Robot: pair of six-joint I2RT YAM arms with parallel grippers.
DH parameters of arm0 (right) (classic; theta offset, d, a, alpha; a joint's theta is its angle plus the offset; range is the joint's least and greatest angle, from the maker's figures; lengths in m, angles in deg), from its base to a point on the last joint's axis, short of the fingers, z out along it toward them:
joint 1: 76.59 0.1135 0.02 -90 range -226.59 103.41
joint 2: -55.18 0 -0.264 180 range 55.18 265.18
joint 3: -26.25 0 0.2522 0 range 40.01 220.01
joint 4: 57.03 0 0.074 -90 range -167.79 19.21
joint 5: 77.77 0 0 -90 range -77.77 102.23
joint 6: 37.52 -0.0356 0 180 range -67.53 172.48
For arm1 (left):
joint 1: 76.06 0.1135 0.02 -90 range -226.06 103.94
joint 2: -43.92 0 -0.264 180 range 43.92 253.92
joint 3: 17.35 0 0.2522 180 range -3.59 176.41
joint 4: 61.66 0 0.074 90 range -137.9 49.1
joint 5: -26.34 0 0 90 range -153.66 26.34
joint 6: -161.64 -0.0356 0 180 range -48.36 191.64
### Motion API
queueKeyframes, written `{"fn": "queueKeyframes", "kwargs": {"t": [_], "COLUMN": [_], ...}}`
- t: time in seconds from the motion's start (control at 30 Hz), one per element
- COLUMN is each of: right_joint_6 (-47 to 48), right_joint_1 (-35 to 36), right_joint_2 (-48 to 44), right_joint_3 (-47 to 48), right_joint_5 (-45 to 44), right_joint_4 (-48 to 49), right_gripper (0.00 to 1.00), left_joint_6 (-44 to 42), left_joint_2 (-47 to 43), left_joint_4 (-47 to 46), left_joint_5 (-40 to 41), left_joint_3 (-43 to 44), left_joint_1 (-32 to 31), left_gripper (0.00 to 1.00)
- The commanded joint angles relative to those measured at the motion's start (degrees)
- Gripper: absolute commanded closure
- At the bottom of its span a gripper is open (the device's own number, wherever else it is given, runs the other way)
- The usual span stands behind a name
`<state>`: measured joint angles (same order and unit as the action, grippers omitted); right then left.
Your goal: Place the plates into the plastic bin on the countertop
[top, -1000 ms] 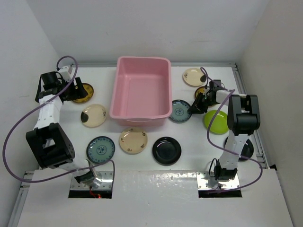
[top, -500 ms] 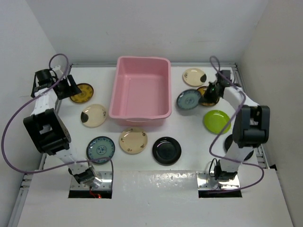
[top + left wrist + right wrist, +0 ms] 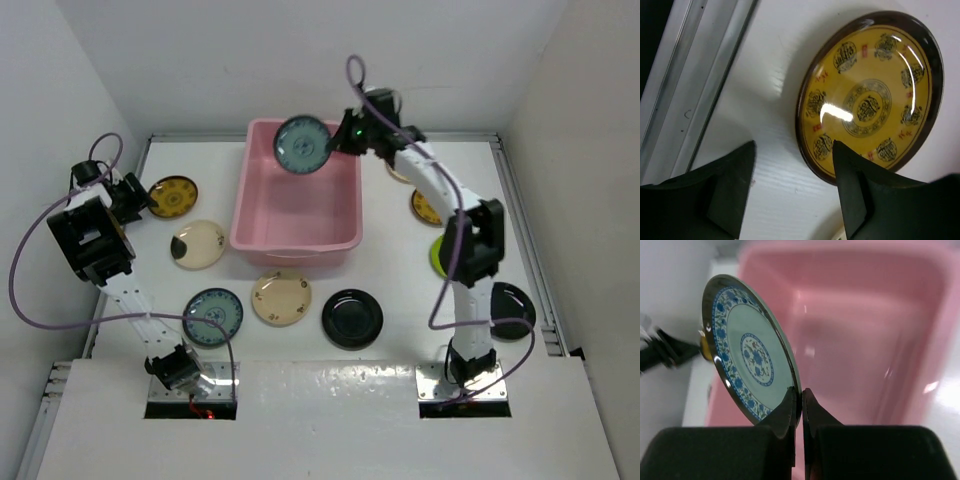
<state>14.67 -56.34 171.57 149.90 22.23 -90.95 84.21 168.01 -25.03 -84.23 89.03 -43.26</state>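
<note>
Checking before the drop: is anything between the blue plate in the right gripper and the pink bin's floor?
Nothing visible. The blue plate hangs on edge in the right gripper above the empty pink bin.

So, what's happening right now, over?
Right claw shut on blue plate, held over pink bin. Left claw open by yellow plate. Nothing blocking the drop.

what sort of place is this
Probably a robot test cell, not a kitchen: bare white walls box in the tabletop, two arms are bolted on, plates surround a pink bin.
</note>
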Motion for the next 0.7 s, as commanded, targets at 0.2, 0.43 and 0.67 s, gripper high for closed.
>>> {"fn": "queueKeyframes", "kwargs": {"t": [0.2, 0.43, 0.67], "right_joint_6": [-2.6, -4.2, 0.6], "right_joint_1": [5.8, 6.9, 7.0], "right_joint_2": [15.5, 20.4, 17.2], "right_joint_3": [7.4, 10.2, 7.2], "right_joint_5": [5.5, 3.2, 1.3], "right_joint_4": [-3.0, -2.8, -3.7], "right_gripper": [1.00, 0.56, 0.25], "left_joint_6": [5.0, 5.5, 5.0], "left_joint_2": [3.8, 6.2, 7.4], "left_joint_4": [-4.6, -5.6, -5.6], "left_joint_5": [-3.0, -6.0, -4.6], "left_joint_3": [2.8, 1.0, -0.2], "left_joint_1": [0.7, 0.7, -0.4], "left_gripper": [0.32, 0.32, 0.51]}}
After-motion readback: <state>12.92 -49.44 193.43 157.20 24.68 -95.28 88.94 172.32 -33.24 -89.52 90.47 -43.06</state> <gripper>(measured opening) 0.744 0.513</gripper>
